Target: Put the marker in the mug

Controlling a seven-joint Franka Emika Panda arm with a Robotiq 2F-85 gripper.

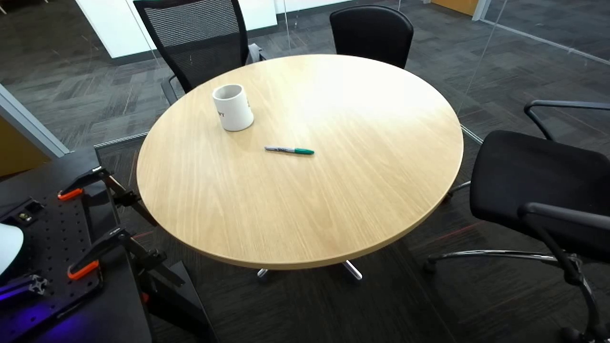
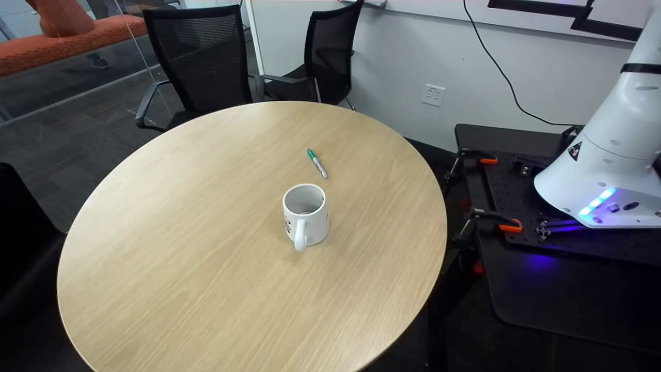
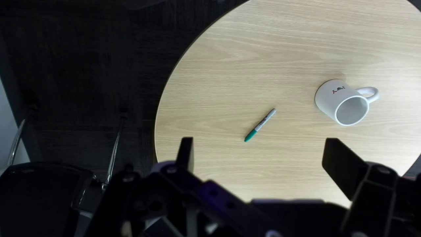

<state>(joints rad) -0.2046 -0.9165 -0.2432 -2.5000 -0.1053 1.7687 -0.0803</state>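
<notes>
The claw (image 3: 259, 144) hangs with its fingers (image 3: 342, 164) spread wide apart, clamped on nothing. The marker (image 3: 260, 125) lies flat on the worktop (image 3: 213, 82), near the mug (image 3: 330, 97) but not touching it, on the side away from the mug's handle (image 3: 376, 94). In the wrist view it shows just past the fingertips, roughly midway across their gap. It looks small against them, so I take the claw to be well above it; the exterior views leave the claw out.

The coming move likely turns on the marker's long axis, which slants to the line joining the fingers, grey end nearer the mug, green cap farther from it. Gripping across the barrel probably calls for a turn of the claw as well as a descent. Only one arm (image 2: 594, 175) is there to do it. The mug stands upright, mouth up, so it looks ready to take the marker end first.

The worktop is round, pale and wood-grained. In an exterior view a mesh-backed chair (image 1: 195, 43) stands behind the mug, past the worktop's edge. A dark bench (image 2: 568, 289), well apart from the mug, carries the arm's base.
</notes>
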